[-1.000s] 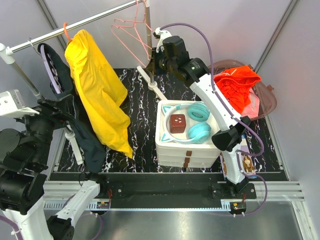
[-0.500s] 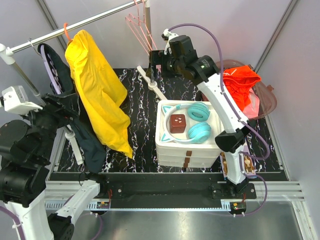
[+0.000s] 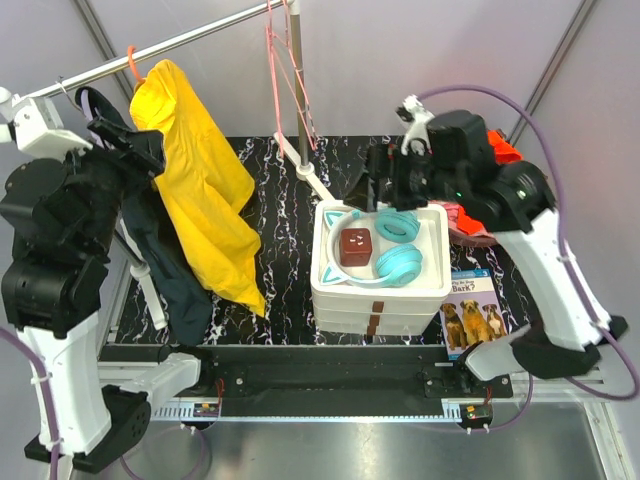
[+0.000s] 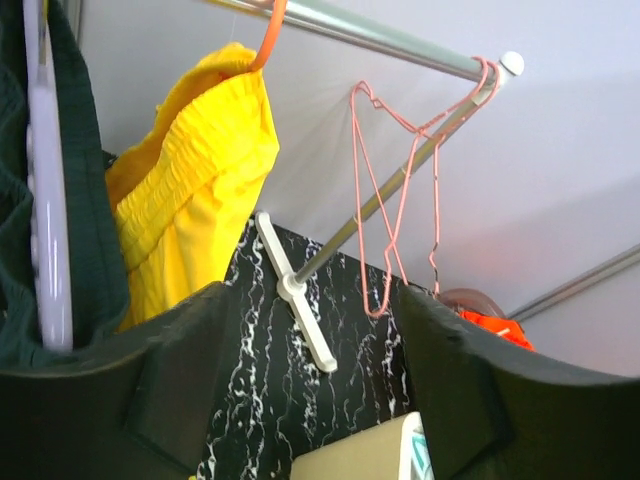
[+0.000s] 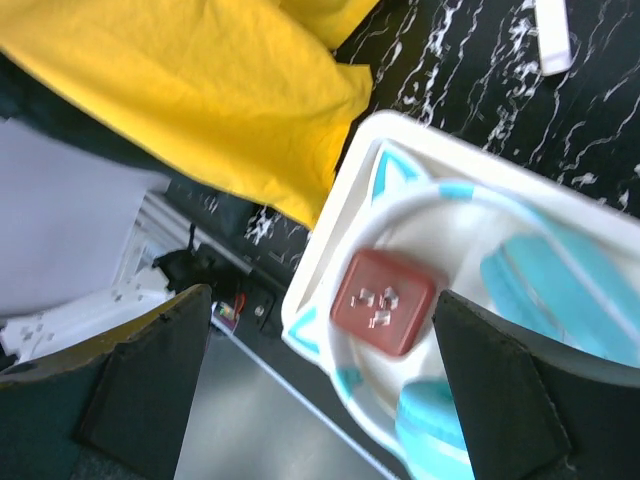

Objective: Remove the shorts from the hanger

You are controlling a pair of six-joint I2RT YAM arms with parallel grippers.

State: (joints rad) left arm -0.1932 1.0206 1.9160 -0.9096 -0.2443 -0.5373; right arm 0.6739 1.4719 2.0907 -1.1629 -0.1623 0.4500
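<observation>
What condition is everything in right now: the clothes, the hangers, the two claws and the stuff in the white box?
yellow shorts: hanging on an orange hanger on the rail.
dark garment: hanging on a pale hanger.
pink wire hangers: bare, at the rail's end.
headphones: lying in the white tray.
brown cube: in the tray, beside the headphones.
left gripper: open, empty.
right gripper: open, empty, above the tray.

Closed in by pale grey panel walls (image 3: 450,50) crossed by slanting darker grey metal struts (image 3: 555,60), softly and evenly lit. Below, a black marble-patterned tabletop with white veins (image 3: 285,260), edged on the near side by a silver slotted aluminium rail (image 3: 330,408) and a dull brushed-metal sheet (image 3: 350,450). Up at the left, a round silver clothes rail (image 3: 205,32) on a thin upright post (image 3: 297,60) with a white bar-shaped foot (image 3: 322,188).
</observation>
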